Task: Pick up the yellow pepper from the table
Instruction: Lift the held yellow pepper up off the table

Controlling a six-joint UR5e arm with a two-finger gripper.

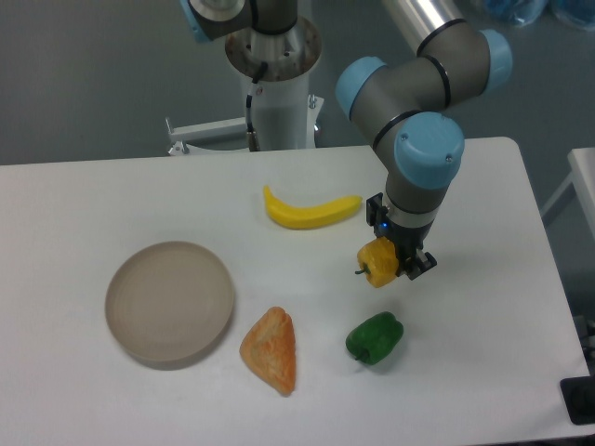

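The yellow pepper (377, 263) is a small blocky yellow-orange toy with a short dark stem pointing left. It sits between the fingers of my gripper (395, 261), which is shut on it right of the middle of the white table (483, 307). Whether the pepper rests on the table or hangs above it, I cannot tell. The arm comes down from the upper right and hides the pepper's right side.
A yellow banana (310, 211) lies just up-left of the gripper. A green pepper (375, 338) lies just below it. An orange-tan wedge (271, 348) lies front centre. A round beige plate (169, 301) stands at the left. The robot base (276, 84) is at the back.
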